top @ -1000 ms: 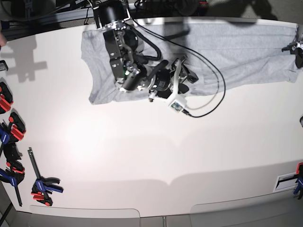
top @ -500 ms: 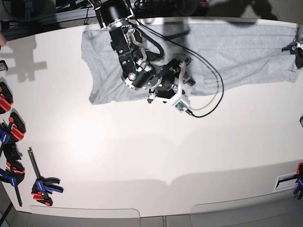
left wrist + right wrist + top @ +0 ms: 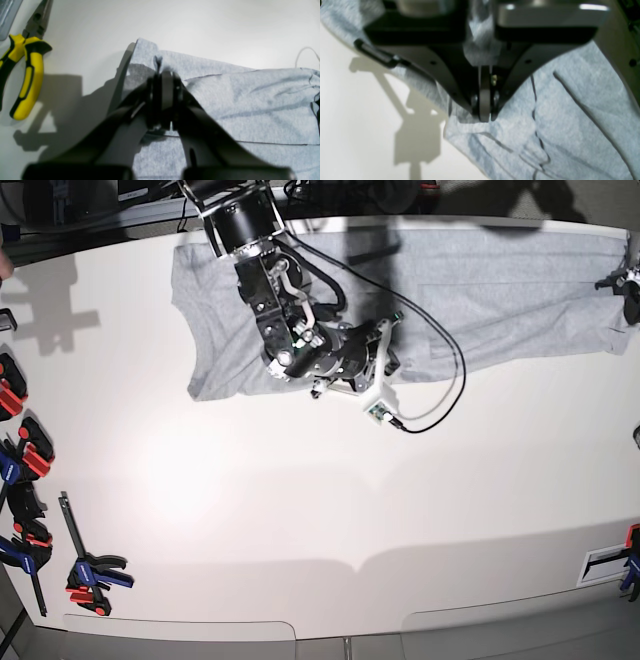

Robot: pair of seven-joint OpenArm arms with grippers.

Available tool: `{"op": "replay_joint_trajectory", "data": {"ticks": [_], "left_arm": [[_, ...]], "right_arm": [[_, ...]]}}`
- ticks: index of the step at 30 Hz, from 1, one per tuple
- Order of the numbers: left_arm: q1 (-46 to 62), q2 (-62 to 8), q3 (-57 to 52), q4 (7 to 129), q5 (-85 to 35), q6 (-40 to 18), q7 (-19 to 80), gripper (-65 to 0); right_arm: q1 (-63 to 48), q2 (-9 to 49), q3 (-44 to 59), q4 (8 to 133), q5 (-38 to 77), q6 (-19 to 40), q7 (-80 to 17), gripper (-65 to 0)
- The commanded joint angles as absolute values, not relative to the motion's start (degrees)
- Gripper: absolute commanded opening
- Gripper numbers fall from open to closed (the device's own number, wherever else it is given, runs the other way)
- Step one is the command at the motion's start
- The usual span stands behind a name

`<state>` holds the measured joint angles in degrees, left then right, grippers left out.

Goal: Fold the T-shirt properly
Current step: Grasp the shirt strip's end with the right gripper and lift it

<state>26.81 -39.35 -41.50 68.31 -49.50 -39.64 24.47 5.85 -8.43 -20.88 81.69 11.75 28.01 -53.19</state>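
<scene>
With the light heather-grey cotton T-shirt (image 3: 500,290) spread along the far edge of the white worktop (image 3: 300,510), pinched by closed left fingers (image 3: 162,75) and closed right fingers (image 3: 483,115), a thin grip may be lost and the fold skewed.

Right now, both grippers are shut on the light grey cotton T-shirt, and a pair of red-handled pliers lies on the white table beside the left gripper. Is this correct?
Not quite. The pliers have yellow and black handles, not red; the left wrist view shows it. The rest holds: the left gripper and the right gripper are both shut on the light grey cotton T-shirt, and the pliers lie on the white table beside the left gripper.
</scene>
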Motion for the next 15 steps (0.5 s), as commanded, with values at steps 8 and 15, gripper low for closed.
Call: {"op": "replay_joint_trajectory", "data": {"ticks": [8, 15], "left_arm": [[26.8, -40.8, -42.2, 69.1, -50.5, -40.0, 22.9, -65.0], [26.8, -40.8, -42.2, 69.1, -50.5, -40.0, 22.7, -65.0]], "right_arm": [[7.0, -9.0, -20.9, 83.2, 12.5, 28.1, -53.9, -65.0], [6.9, -9.0, -20.9, 83.2, 12.7, 28.1, -54.0, -65.0]]}}
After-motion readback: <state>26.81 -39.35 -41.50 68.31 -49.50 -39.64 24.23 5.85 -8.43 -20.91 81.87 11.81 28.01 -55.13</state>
